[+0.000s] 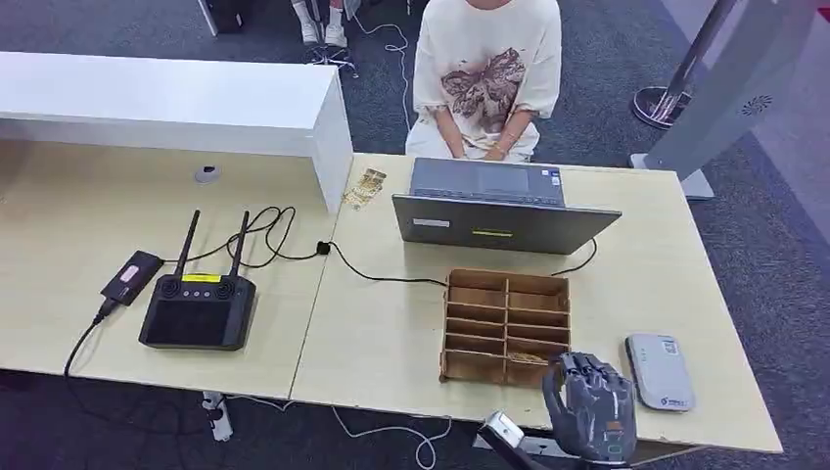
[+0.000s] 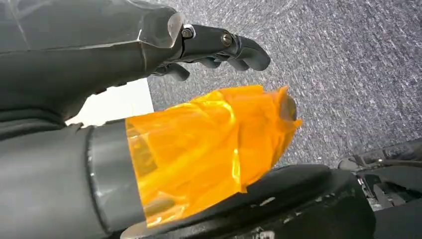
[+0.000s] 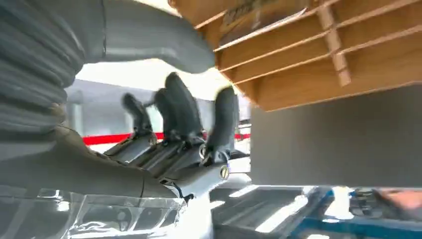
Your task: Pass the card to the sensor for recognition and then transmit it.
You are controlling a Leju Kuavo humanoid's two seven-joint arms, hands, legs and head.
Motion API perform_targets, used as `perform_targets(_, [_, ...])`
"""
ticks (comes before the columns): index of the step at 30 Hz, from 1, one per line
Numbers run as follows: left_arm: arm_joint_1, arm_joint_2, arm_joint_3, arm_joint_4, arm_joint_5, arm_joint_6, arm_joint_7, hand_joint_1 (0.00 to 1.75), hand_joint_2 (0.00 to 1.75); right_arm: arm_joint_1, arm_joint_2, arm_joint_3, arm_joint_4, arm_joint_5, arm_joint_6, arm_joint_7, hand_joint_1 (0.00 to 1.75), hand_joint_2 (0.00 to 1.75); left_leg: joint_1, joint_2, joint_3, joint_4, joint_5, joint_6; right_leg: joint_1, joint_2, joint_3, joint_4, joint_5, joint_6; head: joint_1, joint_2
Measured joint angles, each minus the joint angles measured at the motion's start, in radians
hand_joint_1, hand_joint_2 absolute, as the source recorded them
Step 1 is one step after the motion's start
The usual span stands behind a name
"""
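Your pale wooden desk [image 1: 391,333] sits mid-frame on grey carpet [image 1: 773,245]; right hand [image 1: 590,403], lower right, spread wide, empty; left hand [image 2: 219,47] loosely curled, holding nothing.

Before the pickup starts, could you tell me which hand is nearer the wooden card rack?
Right. The right hand hovers at the rack's near corner; the left hand hangs over carpet.

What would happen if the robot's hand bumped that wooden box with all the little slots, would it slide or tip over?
The wooden organizer would probably slide rather than tip: it lies low and wide on the smooth table. It looks like thin plywood, so likely light and easy to shove. The thin dividers might crack under a hard knock from the right hand, which sits at its near corner.
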Motion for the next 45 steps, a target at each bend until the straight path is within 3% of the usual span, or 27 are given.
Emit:
perform_targets(19, [-0.005,0.000,0.000,0.000,-0.002,0.000,0.000,0.00,0.00,-0.047,0.031,0.040,0.035,0.004,0.018,-0.008,0.40,1.75,0.000,0.000,0.000,0.000,0.000,0.000,0.000,0.000,0.000,0.000,0.000,0.000,0.000,0.000])
perform_targets(27, [-0.005,0.000,0.000,0.000,-0.005,0.000,0.000,0.00,0.00,-0.053,0.033,0.045,0.046,0.004,0.033,-0.008,0.56,1.75,0.000,0.000,0.000,0.000,0.000,0.000,0.000,0.000,0.000,0.000,0.000,0.000,0.000,0.000])
perform_targets(32, [-0.006,-0.006,-0.002,0.000,-0.019,0.005,0.002,0.00,0.00,-0.065,0.034,0.055,0.073,-0.001,0.046,-0.005,0.51,1.75,0.000,0.000,0.000,0.000,0.000,0.000,0.000,0.000,0.000,0.000,0.000,0.000,0.000,0.000])
perform_targets(45, [-0.015,-0.041,-0.020,0.000,-0.032,0.023,0.021,0.00,0.00,-0.042,-0.001,0.037,0.087,-0.044,0.034,-0.006,0.56,1.75,0.000,0.000,0.000,0.000,0.000,0.000,0.000,0.000,0.000,0.000,0.000,0.000,0.000,0.000])
